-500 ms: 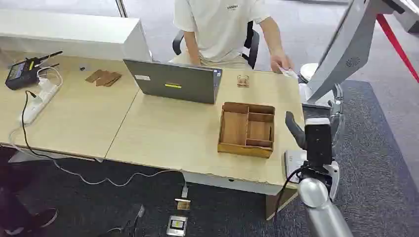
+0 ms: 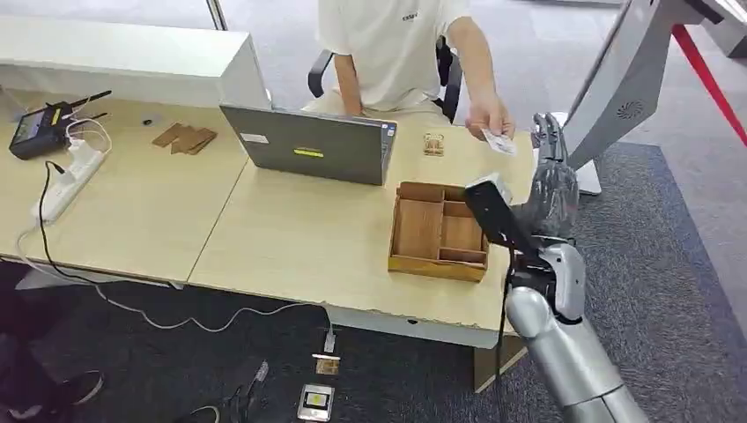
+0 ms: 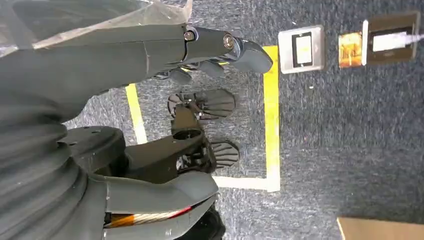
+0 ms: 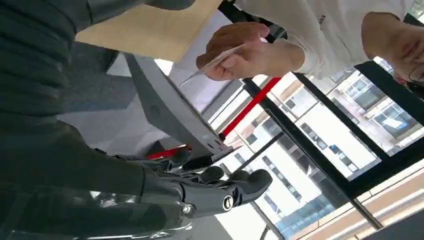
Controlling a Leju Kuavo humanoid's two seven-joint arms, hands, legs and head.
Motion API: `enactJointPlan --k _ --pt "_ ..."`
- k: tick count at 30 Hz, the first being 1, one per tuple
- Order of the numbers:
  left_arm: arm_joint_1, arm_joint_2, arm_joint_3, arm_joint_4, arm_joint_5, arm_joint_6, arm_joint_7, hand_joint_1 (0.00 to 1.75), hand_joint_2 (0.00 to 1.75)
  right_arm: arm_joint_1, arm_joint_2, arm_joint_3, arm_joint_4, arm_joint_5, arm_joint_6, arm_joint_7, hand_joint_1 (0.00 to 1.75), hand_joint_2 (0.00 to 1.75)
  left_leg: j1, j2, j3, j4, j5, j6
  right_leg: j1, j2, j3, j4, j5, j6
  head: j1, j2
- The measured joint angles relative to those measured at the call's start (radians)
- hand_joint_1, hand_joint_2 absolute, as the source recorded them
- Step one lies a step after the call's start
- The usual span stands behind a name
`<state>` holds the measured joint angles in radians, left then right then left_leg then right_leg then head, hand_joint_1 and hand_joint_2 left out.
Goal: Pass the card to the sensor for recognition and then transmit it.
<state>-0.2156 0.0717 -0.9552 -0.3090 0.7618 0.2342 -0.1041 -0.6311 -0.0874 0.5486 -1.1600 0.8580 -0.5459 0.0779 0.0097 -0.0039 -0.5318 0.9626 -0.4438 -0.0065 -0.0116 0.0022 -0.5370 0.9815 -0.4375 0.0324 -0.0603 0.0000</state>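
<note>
My right hand (image 2: 548,189) is up with fingers apart and empty, near the card (image 2: 499,141) the person's hand (image 2: 487,116) offers; closing too soon misses that thin edge.

The worktop (image 2: 291,238) is light beige wood. The compartment tray (image 2: 440,231) is brown. The laptop (image 2: 308,144) is grey with a yellow sticker. The card (image 2: 499,141) is white. The carpet (image 2: 669,264) is dark grey.

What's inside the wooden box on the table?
The box has several compartments, and all the wooden bottoms on show look bare. The right arm covers its far right corner, so that bit stays hidden.
</note>
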Motion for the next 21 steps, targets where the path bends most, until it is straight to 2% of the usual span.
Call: enactJointPlan --k 12,13,14,15,16,21 --pt "-0.016 -0.005 -0.016 0.0 -0.044 -0.031 0.032 0.0 1.75 -0.171 0.013 0.119 0.195 0.208 0.061 0.138 0.0 1.75 0.0 0.0 -0.001 0.0 0.0 0.0 0.0 -0.001 -0.001 0.0 0.0 0.0 0.0 0.0" --pt "-0.016 -0.005 -0.017 0.0 -0.049 -0.033 0.034 0.0 1.75 -0.185 0.016 0.129 0.211 0.226 0.067 0.151 0.05 1.75 0.0 0.0 -0.001 0.0 0.0 0.0 0.0 -0.001 -0.001 0.0 0.0 0.0 0.0 0.0" --pt "-0.016 -0.005 -0.018 0.0 -0.051 -0.036 0.037 0.0 1.75 -0.199 0.02 0.138 0.229 0.244 0.07 0.162 1.05 1.75 0.0 0.0 -0.001 0.0 0.0 0.0 0.0 -0.001 -0.001 0.0 0.0 0.0 0.0 0.0" --pt "-0.017 -0.005 -0.018 0.0 -0.055 -0.04 0.038 0.0 1.75 -0.217 0.023 0.151 0.251 0.259 0.076 0.175 1.59 1.75 0.0 0.0 -0.001 0.0 0.0 0.0 0.0 -0.001 -0.001 0.0 0.0 0.0 0.0 0.0" --pt "-0.018 -0.005 -0.019 0.0 -0.06 -0.044 0.04 0.0 1.75 -0.232 0.024 0.159 0.27 0.277 0.08 0.188 1.73 1.75 0.0 0.0 -0.001 0.0 0.0 0.0 0.0 -0.001 -0.001 0.0 0.0 0.0 0.0 0.0" --pt "-0.022 -0.006 -0.024 0.001 -0.082 -0.063 0.048 0.0 1.75 -0.303 0.037 0.205 0.364 0.351 0.097 0.249 1.75 1.75 0.0 0.0 -0.001 0.001 0.001 0.0 0.0 -0.001 -0.001 0.0 0.0 0.0 0.0 0.0"
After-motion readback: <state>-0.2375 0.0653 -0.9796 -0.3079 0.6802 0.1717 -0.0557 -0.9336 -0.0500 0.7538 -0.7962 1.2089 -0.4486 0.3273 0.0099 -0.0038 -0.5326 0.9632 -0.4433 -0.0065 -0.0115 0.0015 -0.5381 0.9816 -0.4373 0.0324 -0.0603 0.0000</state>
